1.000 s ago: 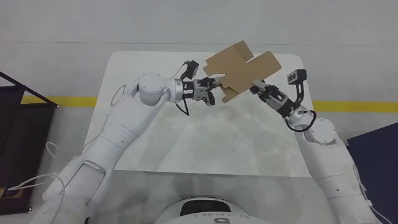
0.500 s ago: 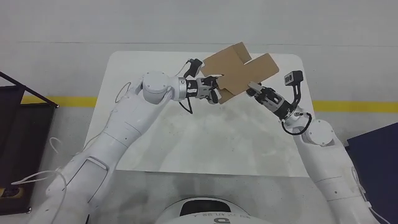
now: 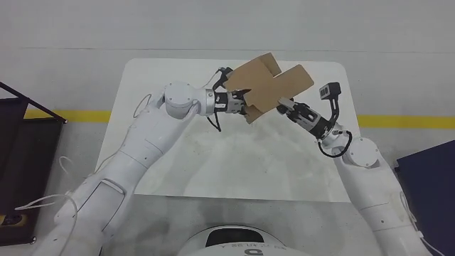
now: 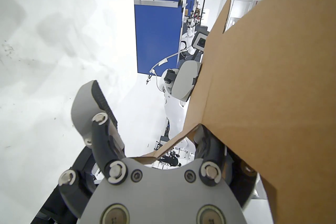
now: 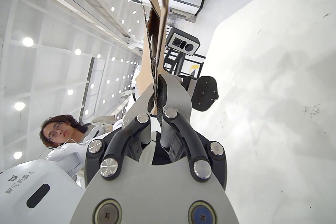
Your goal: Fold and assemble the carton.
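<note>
On the left, the left gripper [image 4: 151,107] is standing with fingers spread, one pad free and the other tucked under a corner of the brown corrugated cardboard carton [image 3: 274,85], which is hanging above the far middle of the table. To the right, the right gripper [image 5: 157,83] is pinching the carton's near-right edge. The carton looks mostly flat, so opening it is probably the step in hand; next, the left fingers need to close on a panel and take the carton as the right gripper lets go. The white rounded table [image 3: 213,171] is sitting on a grey floor crossed by a yellow line [image 3: 405,121].
</note>
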